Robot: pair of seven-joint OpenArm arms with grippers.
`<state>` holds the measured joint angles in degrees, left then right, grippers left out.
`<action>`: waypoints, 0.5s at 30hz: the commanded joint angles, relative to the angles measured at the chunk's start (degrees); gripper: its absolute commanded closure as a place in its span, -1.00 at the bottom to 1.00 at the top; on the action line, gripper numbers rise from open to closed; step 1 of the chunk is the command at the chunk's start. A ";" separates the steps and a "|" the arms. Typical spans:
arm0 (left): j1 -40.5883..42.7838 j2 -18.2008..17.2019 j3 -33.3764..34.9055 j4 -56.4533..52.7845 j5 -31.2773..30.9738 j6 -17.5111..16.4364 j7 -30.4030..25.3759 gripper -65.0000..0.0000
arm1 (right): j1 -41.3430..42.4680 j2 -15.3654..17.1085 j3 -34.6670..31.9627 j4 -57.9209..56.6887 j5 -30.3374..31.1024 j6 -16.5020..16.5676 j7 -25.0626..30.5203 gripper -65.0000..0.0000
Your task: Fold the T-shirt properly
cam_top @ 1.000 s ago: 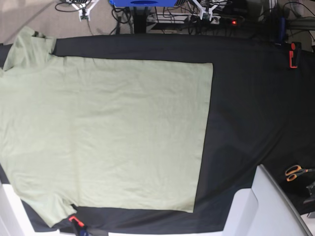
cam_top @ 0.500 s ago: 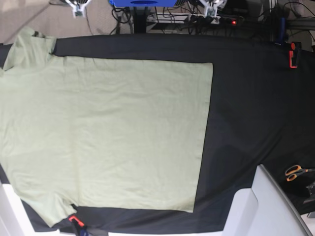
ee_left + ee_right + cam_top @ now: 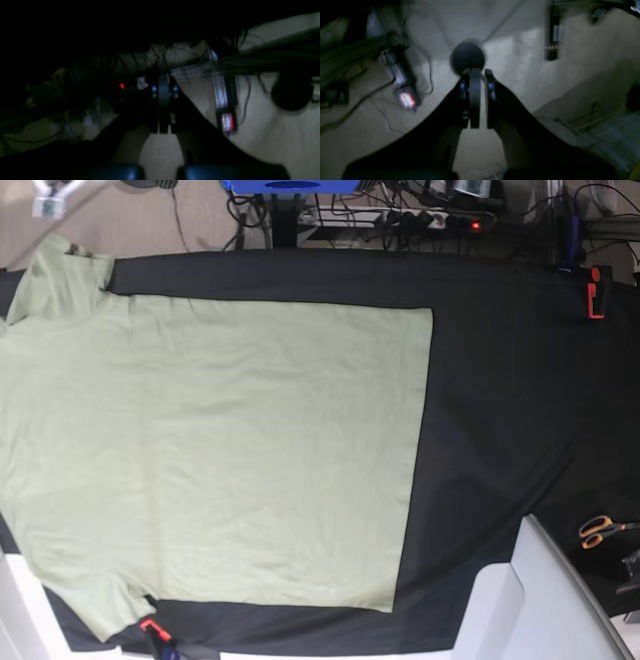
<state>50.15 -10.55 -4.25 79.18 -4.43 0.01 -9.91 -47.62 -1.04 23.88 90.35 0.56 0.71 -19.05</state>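
The T-shirt (image 3: pixel 210 450) lay spread flat on the black table cloth (image 3: pixel 500 400), unfolded, 1 sleeve at the cloth's near edge and 1 at its far edge. Scissors (image 3: pixel 598 530) with orange handles sat on the cloth well apart from the shirt's hem. An orange clamp (image 3: pixel 596 292) gripped the cloth's far edge. Beyond the cloth, both arms hung over the floor and cables. Left gripper (image 3: pixel 163 110): jaws pressed together, nothing between them. Right gripper (image 3: pixel 480 100): jaws nearly together, a thin gap, nothing held.
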 commanded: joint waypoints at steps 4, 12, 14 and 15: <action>3.70 -1.10 -4.58 14.32 -9.33 0.30 -2.00 1.00 | 2.47 0.20 5.18 9.65 -0.07 2.41 1.60 0.38; -0.88 -7.34 -6.17 22.67 -7.05 0.21 8.02 0.21 | 18.74 -0.06 18.28 8.42 4.15 29.05 1.51 -1.00; -2.55 -6.99 -6.25 22.49 -7.05 0.21 8.37 0.21 | 22.96 0.20 23.81 5.35 8.81 33.97 -1.22 -1.00; -3.07 -6.99 -6.17 22.23 -7.05 0.21 8.37 0.21 | 25.33 0.55 26.19 3.68 10.56 35.99 -4.12 -1.00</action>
<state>46.09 -17.21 -10.24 100.95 -11.20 -0.01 -0.73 -21.67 -1.08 49.63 93.76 11.46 36.88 -23.18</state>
